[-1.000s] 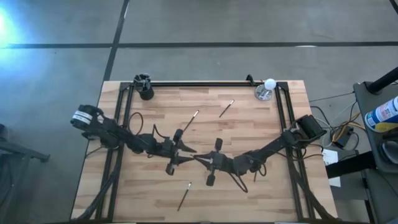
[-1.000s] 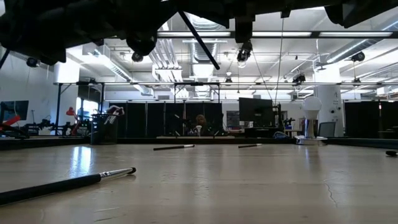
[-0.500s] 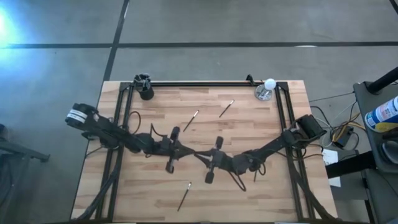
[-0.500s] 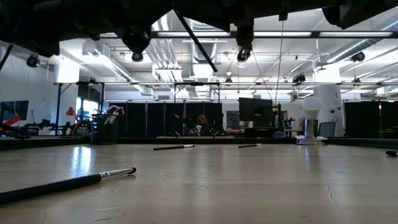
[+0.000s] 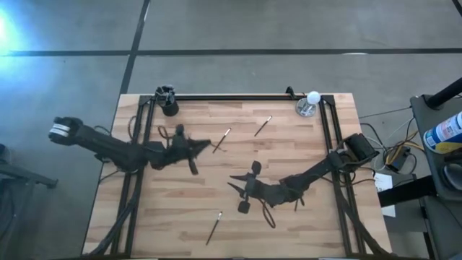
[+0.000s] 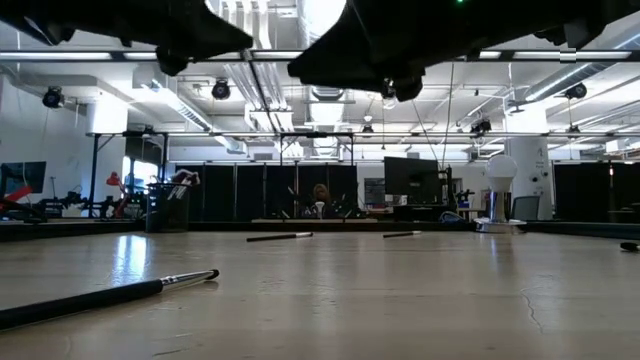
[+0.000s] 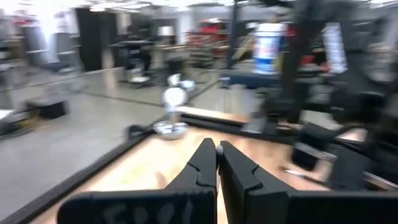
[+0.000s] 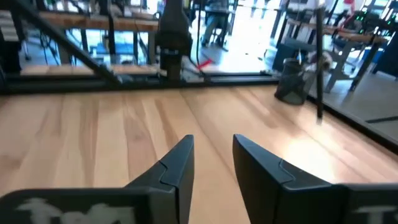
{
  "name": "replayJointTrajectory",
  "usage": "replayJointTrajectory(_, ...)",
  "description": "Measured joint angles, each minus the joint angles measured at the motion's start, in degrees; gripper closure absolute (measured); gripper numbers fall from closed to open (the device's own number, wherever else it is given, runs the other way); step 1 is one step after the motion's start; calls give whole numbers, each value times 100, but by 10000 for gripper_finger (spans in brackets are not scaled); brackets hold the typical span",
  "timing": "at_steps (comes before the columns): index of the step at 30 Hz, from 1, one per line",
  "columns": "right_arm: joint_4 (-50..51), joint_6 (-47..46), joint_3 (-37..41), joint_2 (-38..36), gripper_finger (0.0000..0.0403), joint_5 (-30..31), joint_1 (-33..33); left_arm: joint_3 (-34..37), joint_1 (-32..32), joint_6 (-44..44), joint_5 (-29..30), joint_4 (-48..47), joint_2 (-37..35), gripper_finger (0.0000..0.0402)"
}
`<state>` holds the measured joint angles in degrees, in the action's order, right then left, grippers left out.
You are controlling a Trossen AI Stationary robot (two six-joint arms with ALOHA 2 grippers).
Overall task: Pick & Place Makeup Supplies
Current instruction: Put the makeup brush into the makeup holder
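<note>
Lying just beyond the left gripper (image 5: 210, 145) fingers: brush (image 5: 221, 139).

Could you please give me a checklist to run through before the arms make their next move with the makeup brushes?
1. Right gripper open and empty: ok.
2. Left gripper shut: ok. A brush between its fingers: cannot tell.
3. The two grippers apart over the table: ok.
4. All brushes collected: not ok. The near brush, middle brush and far brush lie loose on the wood.
5. Black cup upright at the far left corner: ok.
</note>
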<state>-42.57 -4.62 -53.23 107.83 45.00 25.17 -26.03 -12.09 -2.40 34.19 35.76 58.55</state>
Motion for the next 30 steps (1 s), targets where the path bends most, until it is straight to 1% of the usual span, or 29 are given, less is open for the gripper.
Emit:
replayJointTrajectory(4, 298, -131, 0, 0, 324, -1, -2, -181, 466, -166, 486, -1097, -496, 401)
replayJointTrajectory(7, 344, -100, 4, 0, 346, -1, -2, -521, 1183, -242, 498, -1740, -514, 401)
replayJointTrajectory(9, 339, -98, 4, 0, 360, -1, -2, -819, 1810, -273, 225, -1996, -353, 401)
replayJointTrajectory(13, 344, -75, 7, 0, 381, -2, -2, -1403, 3117, -441, -846, -2324, 146, 401)
replayJointTrajectory(14, 347, -73, 7, 0, 386, -3, -2, -1505, 3389, -458, -958, -2329, 259, 401)
replayJointTrajectory(17, 390, -6, 11, 2, 393, -5, 11, -1704, 4109, -428, -1013, -2370, 542, 401)
replayJointTrajectory(20, 435, 10, 11, 0, 394, -10, 17, -1787, 4716, -410, -871, -2707, 634, 401)
replayJointTrajectory(23, 509, 12, 25, 2, 394, -23, 20, -1781, 5155, -403, -394, -3115, 536, 401)
replayJointTrajectory(25, 512, 11, 42, 2, 394, -23, 20, -1781, 5348, -388, -164, -3387, 401, 401)
replayJointTrajectory(28, 516, 11, 74, 2, 394, -26, 20, -1783, 5517, -393, -83, -3698, 168, 401)
replayJointTrajectory(30, 512, 12, 84, 2, 394, -29, 20, -1783, 5554, -399, 84, -3889, 32, 401)
